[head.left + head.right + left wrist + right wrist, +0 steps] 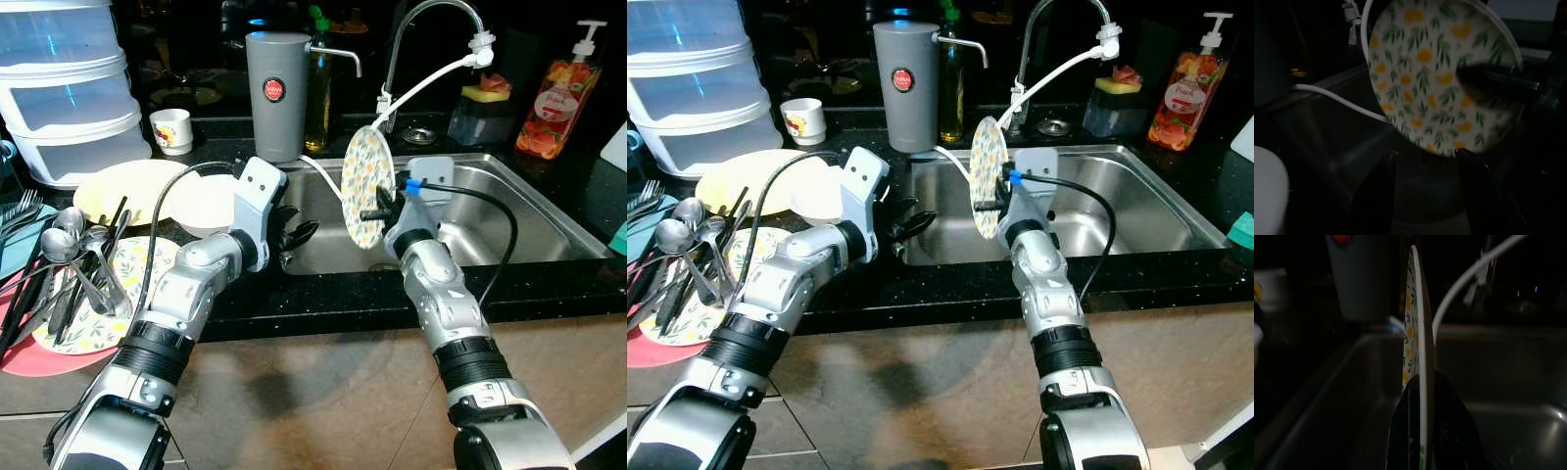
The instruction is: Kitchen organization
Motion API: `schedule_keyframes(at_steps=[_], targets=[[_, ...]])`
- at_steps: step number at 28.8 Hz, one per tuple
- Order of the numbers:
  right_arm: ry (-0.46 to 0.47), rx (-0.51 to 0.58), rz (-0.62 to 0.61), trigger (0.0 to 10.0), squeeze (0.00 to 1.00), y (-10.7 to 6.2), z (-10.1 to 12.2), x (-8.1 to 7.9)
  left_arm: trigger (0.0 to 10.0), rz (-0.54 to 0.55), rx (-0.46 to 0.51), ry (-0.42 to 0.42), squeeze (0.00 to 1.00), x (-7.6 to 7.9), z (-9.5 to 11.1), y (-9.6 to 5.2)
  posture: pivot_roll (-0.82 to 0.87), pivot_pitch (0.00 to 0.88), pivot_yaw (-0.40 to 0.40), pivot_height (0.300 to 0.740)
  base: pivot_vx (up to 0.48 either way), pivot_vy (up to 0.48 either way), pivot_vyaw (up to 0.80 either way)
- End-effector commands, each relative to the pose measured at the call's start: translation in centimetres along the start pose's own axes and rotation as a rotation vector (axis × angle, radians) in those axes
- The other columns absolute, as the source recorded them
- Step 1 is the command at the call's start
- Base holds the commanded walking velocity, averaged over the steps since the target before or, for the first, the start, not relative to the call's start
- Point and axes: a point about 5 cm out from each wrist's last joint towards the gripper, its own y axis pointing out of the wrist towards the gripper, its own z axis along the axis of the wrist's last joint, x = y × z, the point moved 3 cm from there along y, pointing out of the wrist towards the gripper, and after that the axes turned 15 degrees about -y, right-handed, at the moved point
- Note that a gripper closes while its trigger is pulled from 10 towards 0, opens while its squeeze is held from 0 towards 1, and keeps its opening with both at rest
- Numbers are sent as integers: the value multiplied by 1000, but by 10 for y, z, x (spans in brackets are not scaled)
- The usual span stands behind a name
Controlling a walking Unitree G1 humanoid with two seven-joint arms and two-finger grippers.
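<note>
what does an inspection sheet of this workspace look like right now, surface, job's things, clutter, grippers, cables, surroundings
surface: black counter around a steel sink.
job's things: patterned plate held on edge, upright, above the sink.
clutter: cutlery pile on another patterned plate, yellow plate, white bowl, mug, stacked plastic tubs.
grippers: right gripper shut on the patterned plate's rim; left gripper open, facing the plate's patterned side, apart from it.
cables: black cable on the right arm, another on the left arm; white hose from the faucet.
surroundings: grey canister, soap bottle, sponge holder.
</note>
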Motion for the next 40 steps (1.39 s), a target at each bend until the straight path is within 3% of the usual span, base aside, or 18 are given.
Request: schedule_keyframes(at_steps=[1,13,14,15,17,18,20,21,23,24,26,27,30,31,32,35,40], targets=[[-15,-28,18,0,0,-1,-7,-3,10000,-19,-17,-28,0,3,-1,2,20,24,17,740,0,0,0],[-46,-101,49,0,0,-5,-22,-7,10000,36,-186,18,0,-6,-20,4,21,21,21,740,0,0,0],[-45,-104,49,78,0,-5,-23,-7,10000,39,-202,9,0,-7,-23,4,20,27,18,740,0,0,0],[-47,-105,51,941,0,-5,-23,-7,10000,42,-214,8,0,-8,-26,3,20,27,18,740,0,0,0],[-49,-106,54,1176,0,-5,-23,-7,10000,42,-221,4,0,-8,-27,3,20,27,18,740,0,0,0],[-51,-109,56,2588,0,-4,-23,-7,10000,48,-219,-1,0,-9,-28,3,20,27,18,740,0,0,0],[-52,-110,57,2863,0,-4,-23,-7,10000,54,-212,-4,0,-10,-27,3,20,27,18,740,0,0,0],[-53,-112,58,4824,0,-4,-23,-7,10000,59,-206,-10,0,-10,-26,3,20,27,18,740,0,0,0],[-55,-113,59,4824,0,-4,-23,-7,10000,61,-203,-13,0,-11,-25,3,20,27,18,740,0,0,0],[-62,-119,65,10000,78,-5,-25,-7,10000,64,-193,-6,0,-11,-23,3,18,23,3,740,0,0,0],[-65,-122,67,10000,78,-5,-25,-7,10000,64,-189,-1,0,-11,-22,3,18,23,3,740,0,0,0],[-65,-133,62,10000,1000,-5,-27,-6,10000,68,-175,1,0,-11,-20,3,21,23,-2,740,0,0,0],[-78,-136,45,10000,1000,-4,-27,-4,10000,69,-148,1,0,-11,-15,2,21,23,-2,740,0,0,0],[-88,-131,29,10000,78,-3,-25,-2,10000,55,-93,-3,0,-8,-7,3,20,24,-4,740,0,0,0],[-91,-128,21,10000,0,-3,-24,-1,10000,47,-64,-13,0,-6,-2,4,20,24,-4,740,0,0,0],[-79,-106,-9,10000,0,-2,-19,5,10000,37,16,-25,0,-1,13,5,17,25,-3,740,0,0,0],[23,-9,14,10000,0,-1,5,3,10000,80,278,-18,0,2,61,-5,11,23,4,740,0,0,0]])
